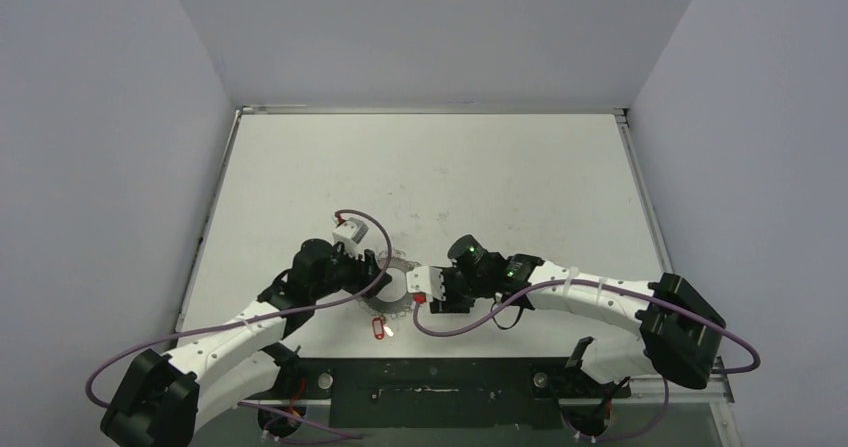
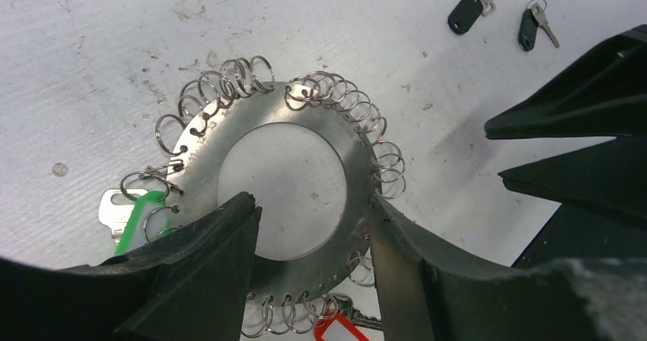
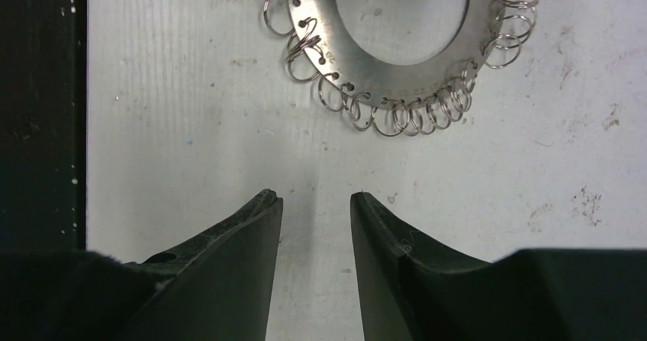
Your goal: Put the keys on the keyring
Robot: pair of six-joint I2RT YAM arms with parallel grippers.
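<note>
1. The left arm point(image 1: 240, 332) comes in from the near-left corner with its elbow bent and its wrist tipped down over the keyring point(image 2: 221, 131). In the top view it covers much of that ring.
2. The left jaws stand about half parted, straddling the keyring's near side. One jaw lies over the band up to the hole's edge and the other meets the outer rim. They do not pinch it but only hover.
3. One green tag point(image 2: 143, 217) with a silver key point(image 2: 113, 210) pokes out at the ring's left, partly hidden behind a jaw.
4. The one keyring lies flat on the counter point(image 1: 450, 167), mid-width and toward the near edge. Small wire loops point(image 2: 229, 82) crowd its rim, too many to count surely.
5. One red tag point(image 1: 378, 328) lies just nearer than the ring. The left wrist view cuts it off.
6. Two keys point(image 2: 464, 14) lie side by side on the counter, up and right of the ring and apart from it. One blade is cut off at the top. The top view does not show them.
7. The right arm point(image 1: 590, 295) stretches in from the near right and ends just right of the ring.
8. The right jaws are narrowly parted with nothing between them, over bare counter.
</note>
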